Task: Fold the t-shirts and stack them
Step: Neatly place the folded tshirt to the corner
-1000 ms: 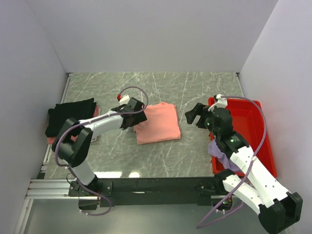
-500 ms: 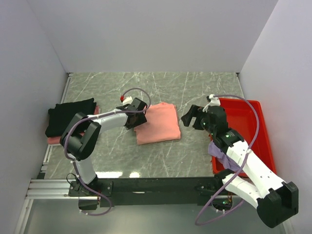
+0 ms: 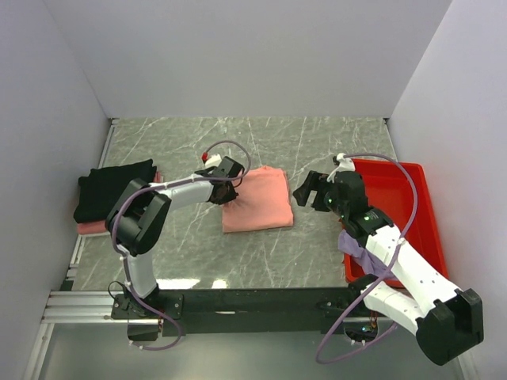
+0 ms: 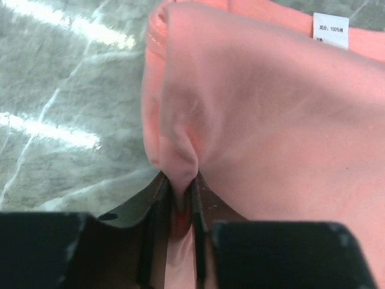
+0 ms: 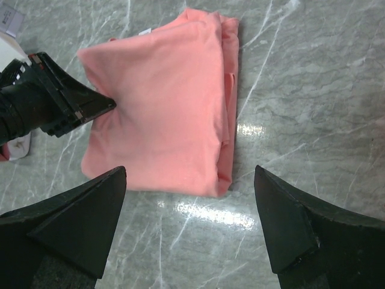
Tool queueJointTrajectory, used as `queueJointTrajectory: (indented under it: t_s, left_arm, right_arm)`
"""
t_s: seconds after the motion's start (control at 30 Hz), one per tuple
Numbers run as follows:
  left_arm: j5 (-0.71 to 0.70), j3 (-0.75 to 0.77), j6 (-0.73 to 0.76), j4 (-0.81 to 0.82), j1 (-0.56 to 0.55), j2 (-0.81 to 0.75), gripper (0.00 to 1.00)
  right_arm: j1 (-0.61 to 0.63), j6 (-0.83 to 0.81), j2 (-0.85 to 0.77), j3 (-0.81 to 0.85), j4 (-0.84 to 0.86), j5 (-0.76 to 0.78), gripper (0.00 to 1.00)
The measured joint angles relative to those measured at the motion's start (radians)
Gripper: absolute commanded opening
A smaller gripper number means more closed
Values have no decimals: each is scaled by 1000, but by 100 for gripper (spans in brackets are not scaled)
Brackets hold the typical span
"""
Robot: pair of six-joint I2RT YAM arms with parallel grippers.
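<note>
A folded salmon-pink t-shirt (image 3: 257,202) (image 5: 162,108) lies mid-table, its white neck label (image 4: 330,29) showing in the left wrist view. My left gripper (image 3: 228,188) (image 4: 179,198) is shut on a pinched fold of cloth at that shirt's (image 4: 271,120) left edge. My right gripper (image 3: 305,190) (image 5: 190,174) hovers open just right of the shirt, nothing between its fingers. At the far left a black t-shirt (image 3: 111,186) rests on a pink one (image 3: 93,227). A lavender-purple t-shirt (image 3: 358,244) hangs over the tray's near-left corner, partly hidden by the right arm.
The red plastic tray (image 3: 412,214) sits at the right, by the right wall. White walls close off the table on three sides. Grey marble tabletop (image 3: 317,150) stretches behind the salmon shirt. The left arm's black wrist (image 5: 54,102) shows in the right wrist view.
My left gripper has moved onto the salmon shirt's left edge and closed on a fold of it. The right arm has drifted slightly left toward the shirt, still open.
</note>
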Motion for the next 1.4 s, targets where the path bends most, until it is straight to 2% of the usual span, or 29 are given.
queueJointTrajectory:
  t_s: [0.03,0.1,0.33,0.6,1.07,1.4]
  left_arm:
    - [-7,14,3,-8,-4,10,10]
    - [-23,48,12,-22,-11,32,1]
    - [-84,99,106,-43,-31,66,1]
    - [-206,25,356,-59,-27,-8,1]
    - [-377,-100,693,-89,78,-145,1]
    - [-417,-42,881,-116,163,-147,1]
  right_arm:
    - [0,0,3,0,0,0,92]
    - [0,-2,5,0,0,0,92]
    - [0,-4,6,0,-5,14,92]
    - [0,-4,9,0,-7,15,91]
    - [0,-11,68,1,-13,16,91]
    - [0,-26,76,3,-37,62,91]
